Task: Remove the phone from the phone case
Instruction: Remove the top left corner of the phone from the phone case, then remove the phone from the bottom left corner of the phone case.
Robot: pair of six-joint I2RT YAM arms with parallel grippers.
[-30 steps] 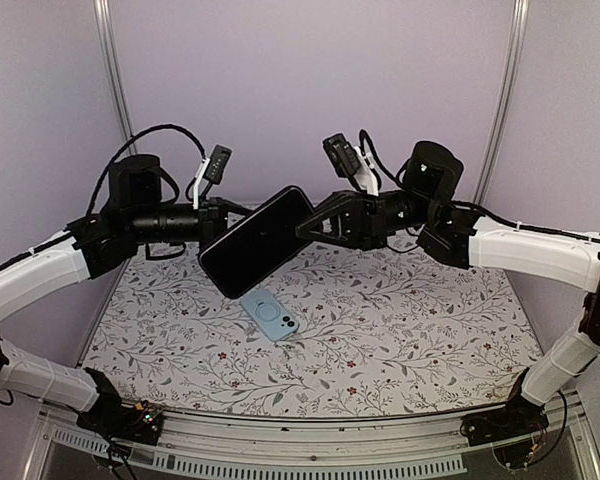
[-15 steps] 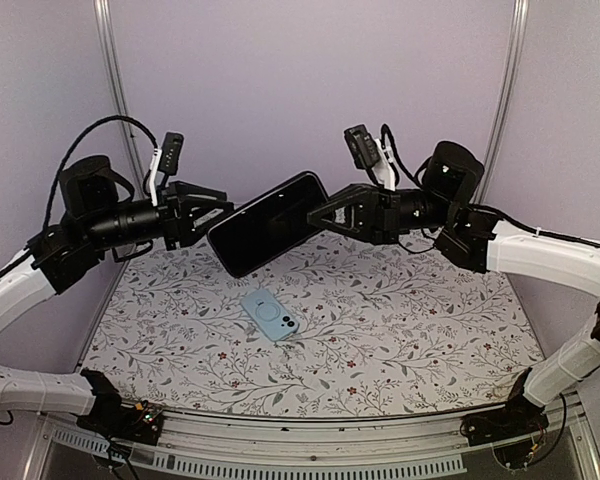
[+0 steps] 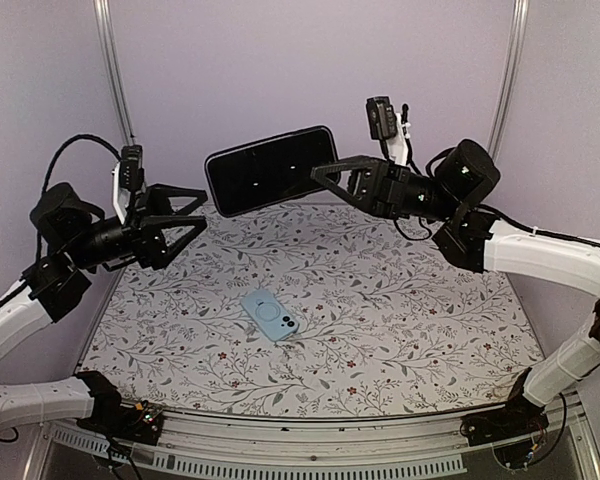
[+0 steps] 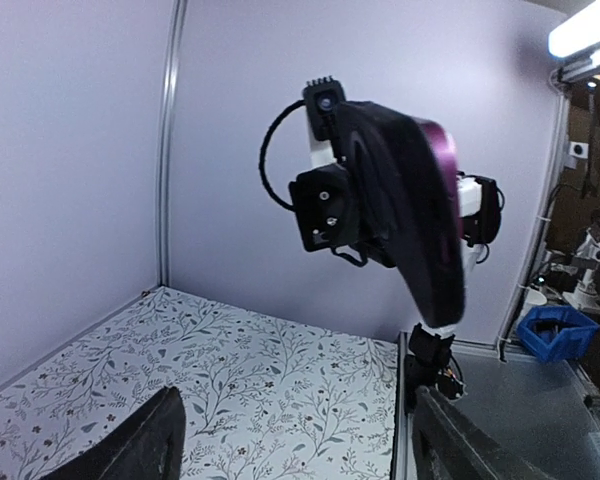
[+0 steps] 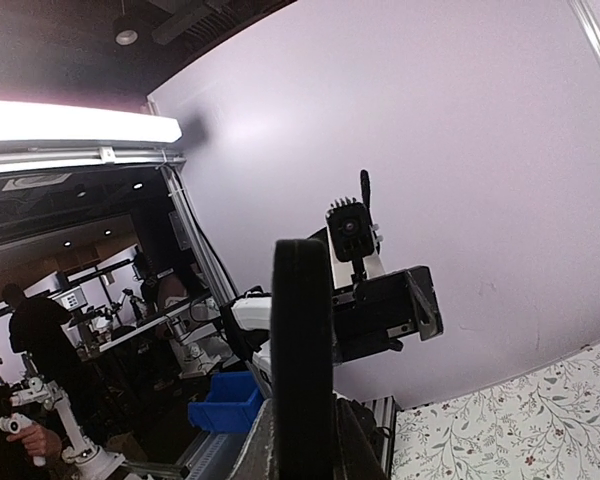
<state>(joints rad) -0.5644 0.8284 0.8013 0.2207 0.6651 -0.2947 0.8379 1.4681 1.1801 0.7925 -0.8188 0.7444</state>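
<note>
My right gripper is shut on one end of the dark phone and holds it up in the air, level, above the back of the table. From the left wrist the phone shows a purple back. In the right wrist view the phone stands edge-on between my right gripper's jaws. The light blue phone case lies apart on the flowered table, ring mark up. My left gripper is open and holds nothing, left of the phone and clear of it. Its fingers frame bare table.
Pale purple walls close the back and sides, with metal posts in the back corners. A blue bin sits outside the table on the right. The table's near edge is a metal rail.
My left gripper let go of the phone, opened wide and drew back to the left. My right gripper lifted the phone higher and turned it level.
</note>
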